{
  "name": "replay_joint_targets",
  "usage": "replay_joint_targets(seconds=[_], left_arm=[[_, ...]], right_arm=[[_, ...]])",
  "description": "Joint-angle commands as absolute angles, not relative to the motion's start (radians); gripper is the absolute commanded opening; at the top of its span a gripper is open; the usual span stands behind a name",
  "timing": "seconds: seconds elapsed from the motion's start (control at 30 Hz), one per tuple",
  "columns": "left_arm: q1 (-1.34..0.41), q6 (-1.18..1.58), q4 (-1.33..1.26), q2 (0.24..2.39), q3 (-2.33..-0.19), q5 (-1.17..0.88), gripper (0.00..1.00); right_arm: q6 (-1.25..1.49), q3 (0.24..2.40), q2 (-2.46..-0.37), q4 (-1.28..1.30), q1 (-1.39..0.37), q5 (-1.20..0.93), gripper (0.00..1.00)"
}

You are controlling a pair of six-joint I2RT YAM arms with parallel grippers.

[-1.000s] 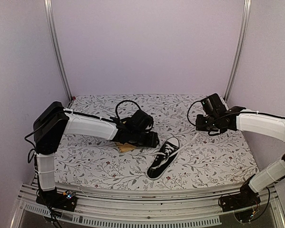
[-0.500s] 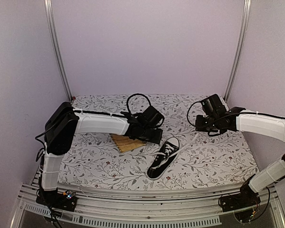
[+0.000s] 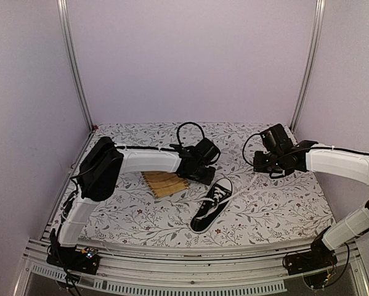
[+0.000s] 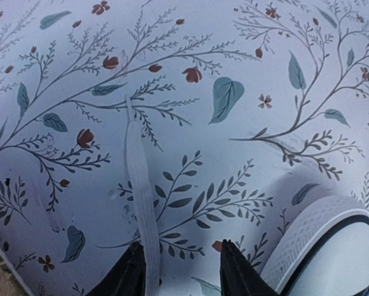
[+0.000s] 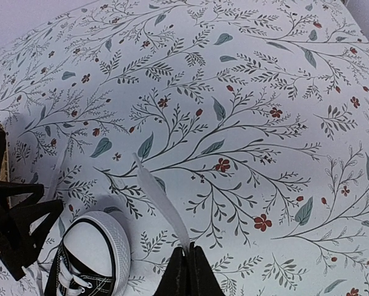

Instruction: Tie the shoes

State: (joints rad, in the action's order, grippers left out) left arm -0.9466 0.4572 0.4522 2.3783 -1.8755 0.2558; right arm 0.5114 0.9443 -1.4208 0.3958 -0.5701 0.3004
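On the flowery tablecloth [image 3: 264, 209], the black canvas sneaker with white laces [image 3: 212, 205] lies near the middle, untied. I think all the tying is left to do. The right gripper [image 5: 189, 268] pinches one flat white lace end [image 5: 159, 197]. The left gripper [image 4: 181, 274] has its fingers apart around the other lace end [image 4: 140, 185].

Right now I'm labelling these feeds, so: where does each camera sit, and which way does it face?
Top external: above and behind the bases, looking down on the table; left arm and right arm show.
Left wrist: on that wrist, facing down; left gripper open astride a lace end.
Right wrist: on that wrist, facing down; right gripper shut on the second lace end.
Shared: all three views show the sneaker.
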Motion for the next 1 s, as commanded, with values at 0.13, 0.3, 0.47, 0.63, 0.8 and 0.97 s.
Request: replay_joint_targets(seconds=[0.13, 0.3, 0.47, 0.63, 0.8, 0.97], left_arm=[[-0.924, 0.440, 0.515, 2.442, -1.915, 0.295, 0.43], [-0.914, 0.444, 0.526, 2.462, -1.908, 0.296, 0.38], [-0.906, 0.465, 0.520, 2.444, -1.874, 0.309, 0.05], [-0.904, 0.447, 0.415, 2.336, -1.791, 0.305, 0.00], [-0.905, 0.429, 0.191, 2.119, -1.602, 0.253, 0.00], [-0.898, 0.423, -0.045, 1.887, -1.393, 0.089, 0.00]], right_arm=[[0.525, 0.930, -1.388, 0.390, -0.568, 0.299, 0.02], [0.526, 0.929, -1.387, 0.392, -0.568, 0.302, 0.02], [0.535, 0.923, -1.371, 0.396, -0.568, 0.311, 0.02], [0.552, 0.889, -1.342, 0.419, -0.568, 0.281, 0.02], [0.578, 0.807, -1.267, 0.400, -0.569, 0.188, 0.02], [0.532, 0.734, -1.177, 0.308, -0.569, -0.015, 0.02]])
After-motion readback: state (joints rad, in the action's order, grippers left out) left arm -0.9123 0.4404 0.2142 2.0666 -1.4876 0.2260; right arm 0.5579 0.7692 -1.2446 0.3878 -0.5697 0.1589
